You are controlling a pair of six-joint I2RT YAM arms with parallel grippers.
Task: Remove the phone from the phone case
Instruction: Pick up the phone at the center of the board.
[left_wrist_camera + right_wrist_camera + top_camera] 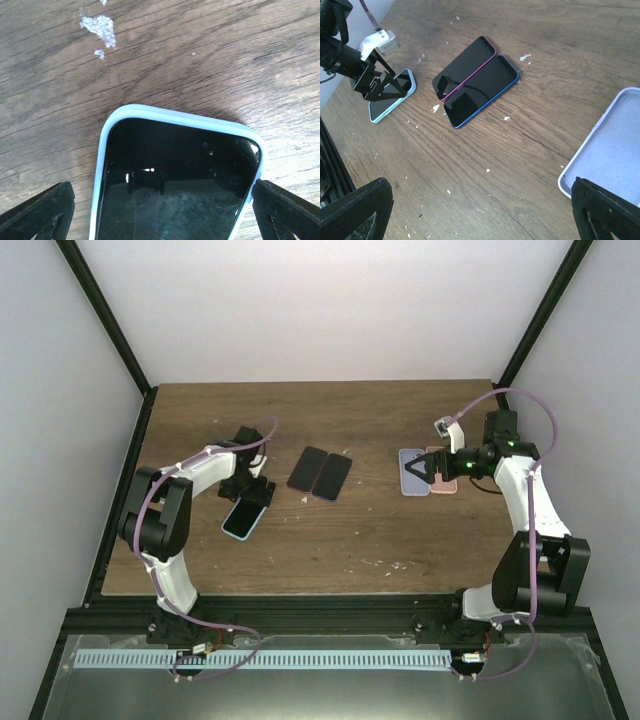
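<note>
Wooden table (330,540), white walls (330,310); left hand (248,492) wide astride phone (175,180), right hand (415,472) wide.

Top external: high behind the arm bases, looking down, far enough to take in the whole brown wood-grain table (380,540). Left wrist: aimed almost straight down, very near; black-screened phone in a pale blue case (175,175) fills the lower frame. Right wrist: oblique across the table, mid-range; same phone upper left. All three views share it.
</note>
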